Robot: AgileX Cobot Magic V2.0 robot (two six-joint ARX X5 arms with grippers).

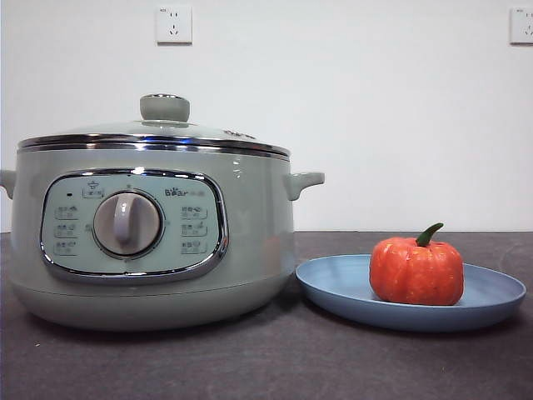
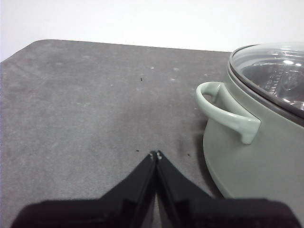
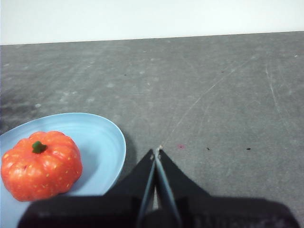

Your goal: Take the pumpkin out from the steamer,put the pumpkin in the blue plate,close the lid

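The sage-green steamer stands at the left of the table with the lid sitting on its rim, knob up. To its right lies the blue plate, and the orange pumpkin with its green stem rests on it. My left gripper is shut with nothing in it, low over the table beside the steamer's side handle. My right gripper is shut and empty, just off the rim of the blue plate, with the pumpkin a little way from it. Neither arm shows in the front view.
The dark grey tabletop stretches in front of the steamer and plate. A white wall with two sockets stands behind. The table's far edge shows in the left wrist view.
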